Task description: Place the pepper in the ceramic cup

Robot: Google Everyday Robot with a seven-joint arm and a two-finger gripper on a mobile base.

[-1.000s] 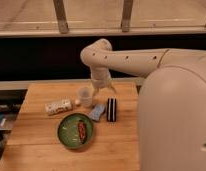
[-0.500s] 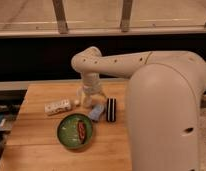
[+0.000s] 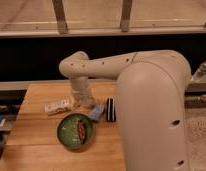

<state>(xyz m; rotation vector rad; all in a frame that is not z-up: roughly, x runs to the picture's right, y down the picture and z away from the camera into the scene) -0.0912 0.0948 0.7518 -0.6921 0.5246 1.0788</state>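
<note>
While the gripper sits low over the table, just past the far-right rim of the plate, it is partly open, and nothing shows in its hold. And the pepper? It's lying on the plate, right of centre, and looks untouched. So the pick is the step in hand, I'd say. To do it well: shift over the plate, line the grip across the pepper's slim middle, come straight down and don't scrape the rim. Beyond the plate to the right stands 1 striped block, right beside the gripper, so keep clear of it. Beyond the plate to the left lies a white packet. The cup I can pick out. It stands beyond the plate, right under the gripper.
</note>
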